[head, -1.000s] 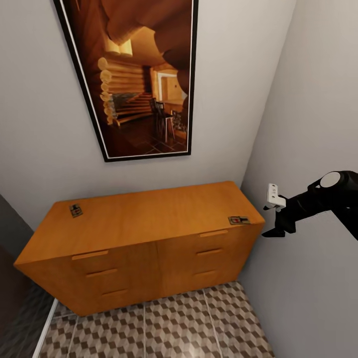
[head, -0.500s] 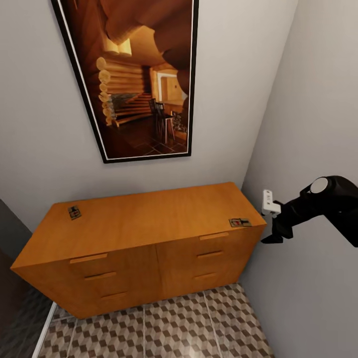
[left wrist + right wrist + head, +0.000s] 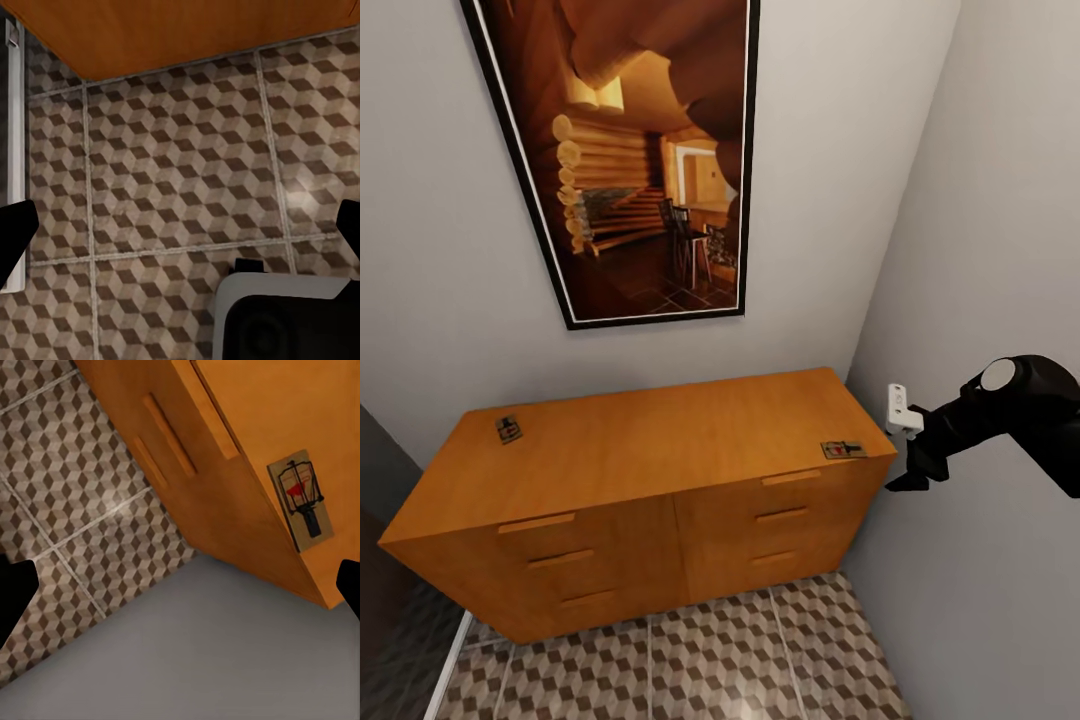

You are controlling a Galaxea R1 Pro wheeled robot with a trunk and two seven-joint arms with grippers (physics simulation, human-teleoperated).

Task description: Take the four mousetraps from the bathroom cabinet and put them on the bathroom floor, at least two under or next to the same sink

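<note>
The orange-brown cabinet (image 3: 650, 450) stands against the wall under a picture. Two mousetraps lie on its top: one at the far left corner (image 3: 509, 429), one at the front right corner (image 3: 842, 450). The right one is also seen close up in the right wrist view, as a mousetrap (image 3: 304, 502) with a red part. My right gripper (image 3: 912, 472) hangs open just past the cabinet's right end, a little above the top and apart from that trap, its tips wide apart (image 3: 180, 592). My left gripper (image 3: 180, 232) is open over the cube-patterned bathroom floor (image 3: 180, 165). The sink is out of view.
A grey side wall (image 3: 1000, 250) runs close along the cabinet's right end, beside my right arm. A large framed picture (image 3: 640, 150) hangs above the cabinet. The robot's white and black base (image 3: 281, 315) sits on the tiles in front of the drawers (image 3: 785, 515). A dark doorway edge (image 3: 380, 560) lies left.
My right arm has come slightly down and toward the cabinet's right end. The head view has shifted a little; the traps lie as before.
</note>
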